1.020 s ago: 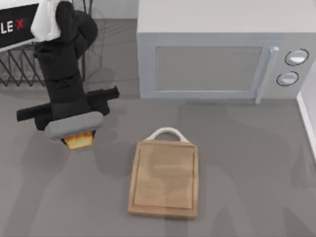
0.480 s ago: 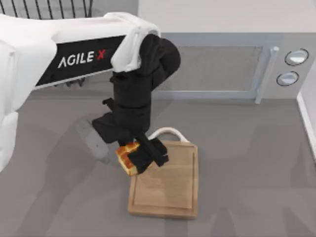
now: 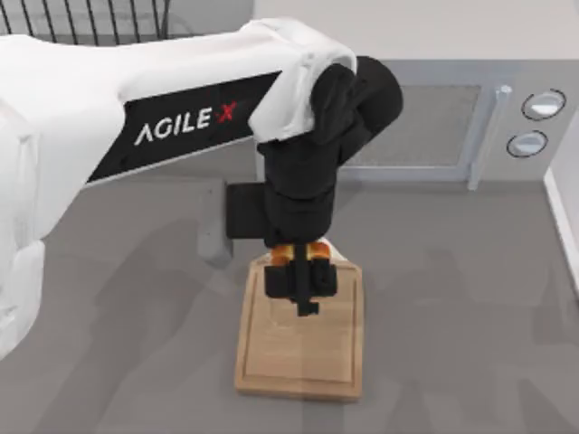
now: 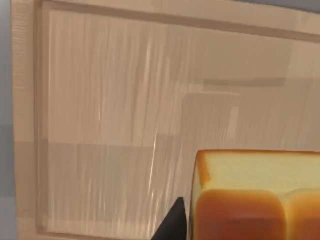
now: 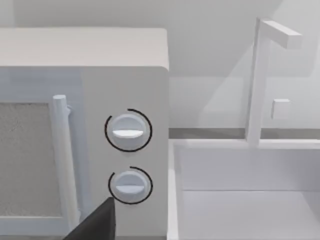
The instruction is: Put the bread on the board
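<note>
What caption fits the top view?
Left end effector holds the small golden-orange bread chunk over the light-wood rectangular cutting board.

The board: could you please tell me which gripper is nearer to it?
Left. The left gripper holds the bread over the board; the right gripper sits by the microwave, apart from it.

Carried rightward from bare tabletop [image 3: 470, 298] at the left, past the board's [image 3: 303, 362] left edge, now above its handle end: left pincer [image 3: 302, 287] clamped on the bread [image 3: 298, 250], arm stretched farther across
</note>
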Robot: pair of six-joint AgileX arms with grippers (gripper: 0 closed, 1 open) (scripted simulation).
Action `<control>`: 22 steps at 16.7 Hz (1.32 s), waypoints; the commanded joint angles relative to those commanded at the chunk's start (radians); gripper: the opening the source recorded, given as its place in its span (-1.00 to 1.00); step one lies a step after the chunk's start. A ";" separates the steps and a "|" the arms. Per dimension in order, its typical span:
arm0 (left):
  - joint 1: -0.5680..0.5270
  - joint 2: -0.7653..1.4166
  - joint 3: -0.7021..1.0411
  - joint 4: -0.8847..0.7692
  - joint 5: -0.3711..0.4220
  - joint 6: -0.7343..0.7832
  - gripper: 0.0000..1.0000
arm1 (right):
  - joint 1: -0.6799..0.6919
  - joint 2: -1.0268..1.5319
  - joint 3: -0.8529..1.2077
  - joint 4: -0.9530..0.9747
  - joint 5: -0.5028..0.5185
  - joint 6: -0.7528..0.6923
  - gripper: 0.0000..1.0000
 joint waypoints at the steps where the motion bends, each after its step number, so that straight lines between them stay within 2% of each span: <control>1: -0.001 -0.001 0.001 0.001 -0.001 0.004 -1.00 | 0.000 0.000 0.000 0.000 0.000 0.000 1.00; 7: 0.004 0.004 -0.005 0.004 0.001 0.004 -1.00 | 0.000 0.000 0.000 0.000 0.000 0.000 1.00; 22: -0.002 0.038 -0.103 0.154 0.000 0.004 -1.00 | 0.000 0.000 0.000 0.000 0.000 0.000 1.00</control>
